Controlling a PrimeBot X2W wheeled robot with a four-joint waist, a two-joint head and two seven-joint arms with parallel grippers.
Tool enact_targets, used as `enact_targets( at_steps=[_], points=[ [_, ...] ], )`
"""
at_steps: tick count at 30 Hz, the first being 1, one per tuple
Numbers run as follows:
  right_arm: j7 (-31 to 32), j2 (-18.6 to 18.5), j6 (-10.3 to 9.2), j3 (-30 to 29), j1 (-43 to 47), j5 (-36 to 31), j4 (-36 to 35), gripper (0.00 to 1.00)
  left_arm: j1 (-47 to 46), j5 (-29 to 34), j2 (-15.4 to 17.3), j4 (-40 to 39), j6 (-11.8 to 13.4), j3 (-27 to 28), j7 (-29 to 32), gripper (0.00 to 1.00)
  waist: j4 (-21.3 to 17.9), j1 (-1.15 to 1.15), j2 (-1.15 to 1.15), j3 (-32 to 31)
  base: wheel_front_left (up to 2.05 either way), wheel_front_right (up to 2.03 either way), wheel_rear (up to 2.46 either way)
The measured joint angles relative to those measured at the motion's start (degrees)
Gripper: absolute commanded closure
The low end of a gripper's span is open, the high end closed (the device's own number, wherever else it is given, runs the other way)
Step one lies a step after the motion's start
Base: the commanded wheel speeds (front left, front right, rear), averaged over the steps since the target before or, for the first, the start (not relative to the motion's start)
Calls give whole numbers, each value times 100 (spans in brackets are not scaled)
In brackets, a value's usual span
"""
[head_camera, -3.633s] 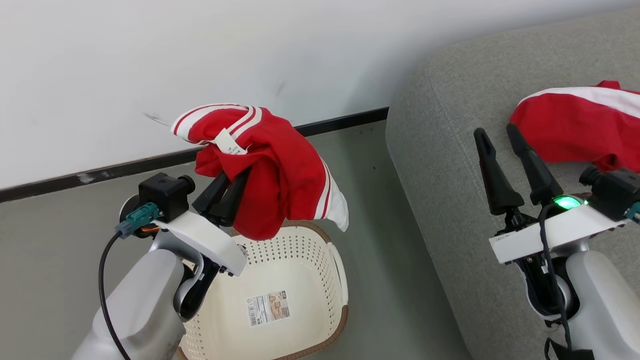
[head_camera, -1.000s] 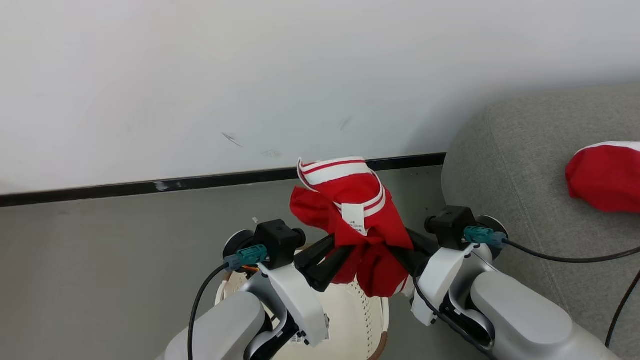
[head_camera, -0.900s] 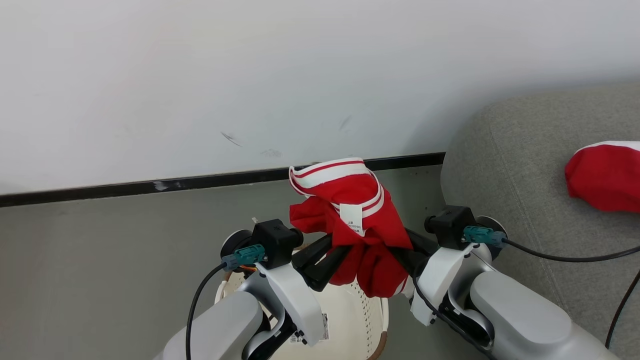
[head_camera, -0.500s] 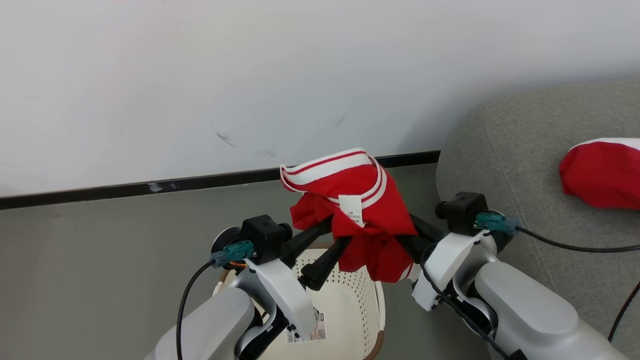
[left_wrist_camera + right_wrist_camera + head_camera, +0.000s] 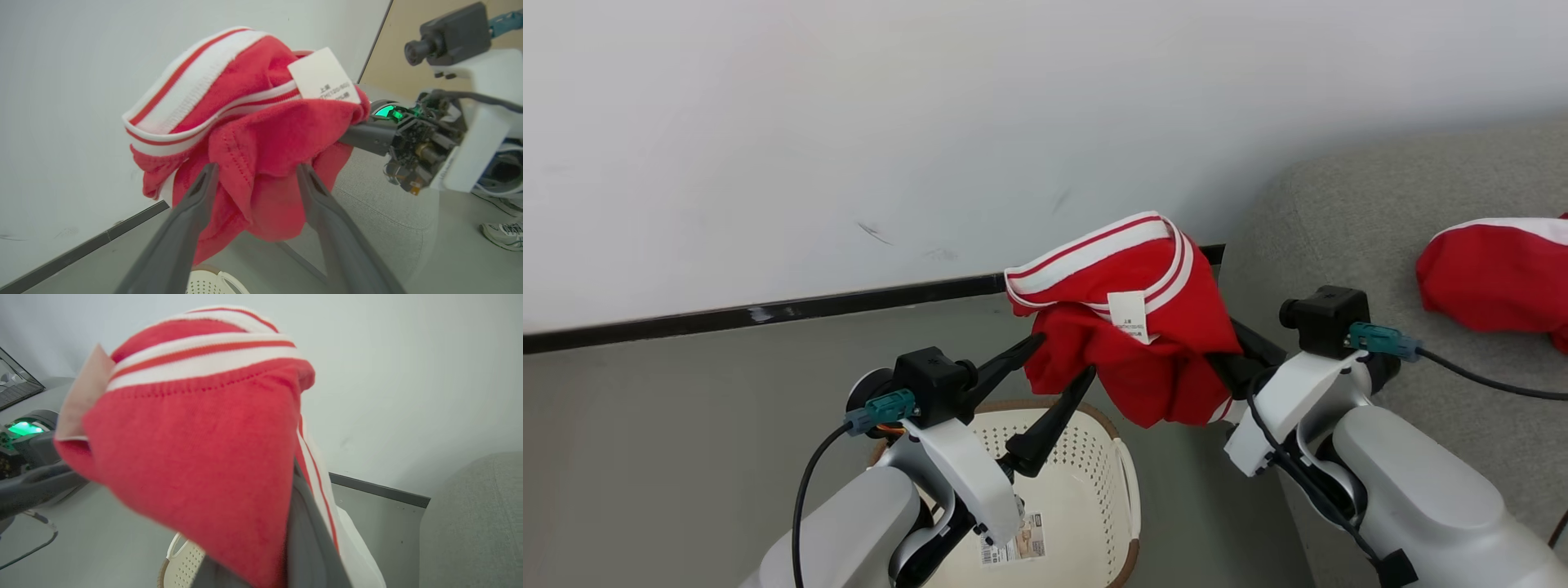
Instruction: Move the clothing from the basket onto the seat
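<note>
Dangling over the basket point(image 5: 1123, 482) rim at 6 o'clock, red garment point(image 5: 1143, 327) is pinched by R gripper point(image 5: 1237, 355) fingers. L gripper point(image 5: 1062, 356) fingers are spread wide, flanking a fold of cloth. White care tag point(image 5: 1129, 316) faces up, print too small to read. Barcode label point(image 5: 1013, 539) sits inside basket. 2nd garment point(image 5: 1486, 269) lies on seat point(image 5: 1339, 229), 3 o'clock.

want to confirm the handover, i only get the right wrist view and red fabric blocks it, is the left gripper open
Observer: Yes, the left wrist view shows the left gripper with fingers spread wide, the red garment hanging at their tips.
Operator: so who has it
Observer: The right gripper is shut on it; its dark fingers run into the fabric.
Operator: other piece?
Observer: The second red garment lies on the grey seat.
</note>
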Motion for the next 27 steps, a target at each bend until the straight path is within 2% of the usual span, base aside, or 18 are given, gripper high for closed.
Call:
enact_targets(
  at_steps=[14,27],
  points=[
    [0,-336,0,-917,125,-12,-260,100,35,52,46,-14,0,-7,-98,0,-298,0,0,8,0,0,0],
    [0,-411,0,-1480,464,-130,-549,100,60,54,43,-92,-1,-47,-176,0,-639,0,0,10,0,0,0]
  ],
)
